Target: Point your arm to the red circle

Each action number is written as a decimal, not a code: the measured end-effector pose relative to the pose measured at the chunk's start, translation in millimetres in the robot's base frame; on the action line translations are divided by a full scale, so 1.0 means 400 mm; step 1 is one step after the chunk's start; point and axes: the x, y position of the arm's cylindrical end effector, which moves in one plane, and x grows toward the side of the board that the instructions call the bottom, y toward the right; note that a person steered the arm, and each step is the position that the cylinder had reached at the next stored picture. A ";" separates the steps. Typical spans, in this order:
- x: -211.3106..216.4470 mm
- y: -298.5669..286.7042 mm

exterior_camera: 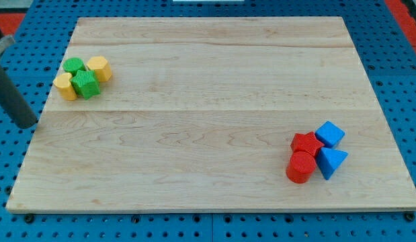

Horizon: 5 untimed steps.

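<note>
The red circle point(301, 167) is a short red cylinder near the view's lower right of the wooden board point(208, 81). It touches a red star point(306, 143) just above it and a blue triangle point(330, 162) on its right. A blue cube point(330, 134) sits above the triangle. My tip point(24, 125) is the lower end of the dark rod at the view's far left, just off the board's left edge, far from the red circle.
A second cluster lies at the view's upper left: a green circle point(74, 66), a yellow hexagon point(99, 68), a green star-like block point(86, 85) and a yellow block point(65, 87). Blue pegboard point(396, 67) surrounds the board.
</note>
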 end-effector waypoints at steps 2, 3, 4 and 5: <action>-0.041 -0.007; -0.042 -0.007; -0.033 0.039; 0.032 0.316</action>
